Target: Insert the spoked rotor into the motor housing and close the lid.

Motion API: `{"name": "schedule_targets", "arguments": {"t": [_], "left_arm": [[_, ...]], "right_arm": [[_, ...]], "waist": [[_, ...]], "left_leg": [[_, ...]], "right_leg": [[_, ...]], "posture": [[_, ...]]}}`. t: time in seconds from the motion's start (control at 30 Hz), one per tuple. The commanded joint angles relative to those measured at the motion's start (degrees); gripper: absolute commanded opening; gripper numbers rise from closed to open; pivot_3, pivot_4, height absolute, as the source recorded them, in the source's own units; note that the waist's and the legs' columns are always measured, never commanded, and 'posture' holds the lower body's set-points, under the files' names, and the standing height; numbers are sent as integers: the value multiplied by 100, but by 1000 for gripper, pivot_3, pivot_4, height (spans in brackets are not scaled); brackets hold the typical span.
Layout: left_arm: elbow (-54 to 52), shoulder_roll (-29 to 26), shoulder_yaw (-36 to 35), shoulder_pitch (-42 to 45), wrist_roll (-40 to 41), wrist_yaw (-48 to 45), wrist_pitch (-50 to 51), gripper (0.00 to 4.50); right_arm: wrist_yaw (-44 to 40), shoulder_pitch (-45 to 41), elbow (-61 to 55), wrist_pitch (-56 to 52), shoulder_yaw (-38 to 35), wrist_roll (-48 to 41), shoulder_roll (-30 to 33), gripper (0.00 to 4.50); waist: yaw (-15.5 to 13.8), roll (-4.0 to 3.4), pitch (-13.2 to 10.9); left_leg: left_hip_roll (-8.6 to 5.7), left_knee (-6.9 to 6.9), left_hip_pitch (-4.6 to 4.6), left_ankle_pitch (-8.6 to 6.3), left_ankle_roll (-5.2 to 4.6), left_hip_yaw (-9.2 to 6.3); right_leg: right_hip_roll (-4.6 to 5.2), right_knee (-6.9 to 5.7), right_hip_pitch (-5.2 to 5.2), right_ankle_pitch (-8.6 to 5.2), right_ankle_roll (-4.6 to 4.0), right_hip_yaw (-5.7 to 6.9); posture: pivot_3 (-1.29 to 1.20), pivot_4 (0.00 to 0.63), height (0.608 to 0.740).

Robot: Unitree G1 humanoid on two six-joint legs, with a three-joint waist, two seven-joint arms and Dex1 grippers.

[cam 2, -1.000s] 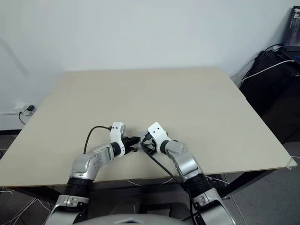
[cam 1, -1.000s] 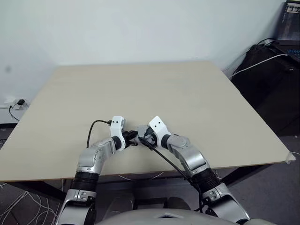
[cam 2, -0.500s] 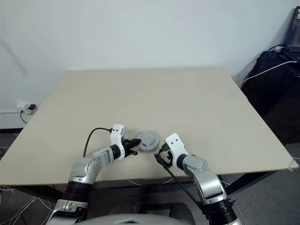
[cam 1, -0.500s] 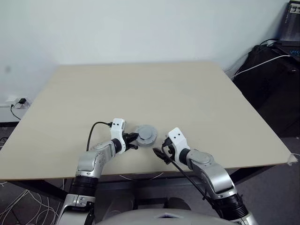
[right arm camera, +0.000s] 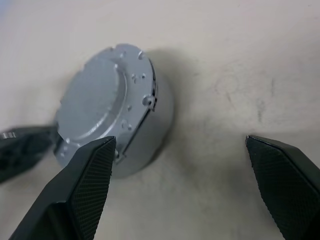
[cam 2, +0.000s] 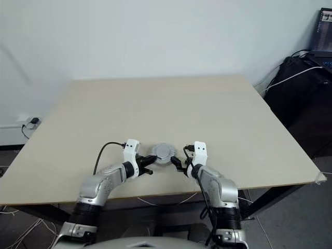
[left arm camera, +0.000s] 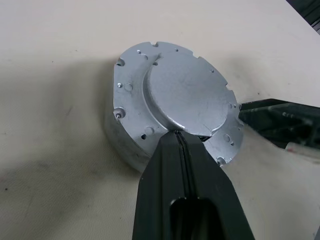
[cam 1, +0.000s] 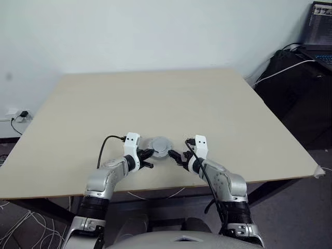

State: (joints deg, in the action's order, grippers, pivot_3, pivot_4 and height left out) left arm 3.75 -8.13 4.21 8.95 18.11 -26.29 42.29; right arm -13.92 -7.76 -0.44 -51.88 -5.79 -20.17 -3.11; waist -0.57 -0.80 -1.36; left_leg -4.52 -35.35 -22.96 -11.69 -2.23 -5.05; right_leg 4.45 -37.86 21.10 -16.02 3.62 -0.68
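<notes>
**Closed motor unit sat between the two grippers**

Nearest the robot, the left gripper (cam 1: 147, 155) had its black fingers pressed together, their tips resting against the near edge of the lid (left arm camera: 187, 95). The right gripper (cam 1: 178, 156) stood with its fingers spread wide and nothing between them; one finger (right arm camera: 87, 180) lay just beside the unit's side wall. The lid, a silver-grey disc with a notched edge, sat flat on top of the motor housing (right arm camera: 150, 135), covering it. Whether it was fully seated could not be told. From the table's (cam 1: 171, 98) centre, the unit lay at about 6 o'clock, near the front edge. Beyond the table, at about 2 o'clock, dark equipment with cables (cam 1: 295, 67) stood by the wall.
</notes>
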Motion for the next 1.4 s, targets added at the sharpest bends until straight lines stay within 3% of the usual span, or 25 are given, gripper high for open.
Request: {"name": "schedule_targets", "arguments": {"t": [0.03,0.63,1.13,1.4], "left_arm": [[125,-14,156,-102,-77,40,155,0],[165,69,-19,-82,-78,189,93,0],[209,61,-142,-90,-78,228,67,0],[199,64,-155,-81,-85,240,73,0]], "right_arm": [[-180,-312,-97,-165,-63,-532,-322,4432],[531,-767,917,475,-409,-965,-438,4432],[88,-818,1136,-654,-330,-1765,-420,4432],[61,-1014,1928,-508,-982,-2058,-599,4432]], "waist": [[1,-5,0],[-40,-9,-3],[-8,-9,-3],[112,-5,-1]], "left_leg": [[0,0,0,0,0,0],[-5,12,-1,2,2,3],[-5,16,-1,2,1,2],[-3,23,1,2,1,0]], "right_leg": [[0,0,1,0,0,1],[0,7,11,-1,-3,-1],[-2,10,18,-5,-10,-4],[-5,9,20,-6,-9,-5]], "posture": [[0,0,740],[0,0,740],[0,0,740],[0,0,740]]}}
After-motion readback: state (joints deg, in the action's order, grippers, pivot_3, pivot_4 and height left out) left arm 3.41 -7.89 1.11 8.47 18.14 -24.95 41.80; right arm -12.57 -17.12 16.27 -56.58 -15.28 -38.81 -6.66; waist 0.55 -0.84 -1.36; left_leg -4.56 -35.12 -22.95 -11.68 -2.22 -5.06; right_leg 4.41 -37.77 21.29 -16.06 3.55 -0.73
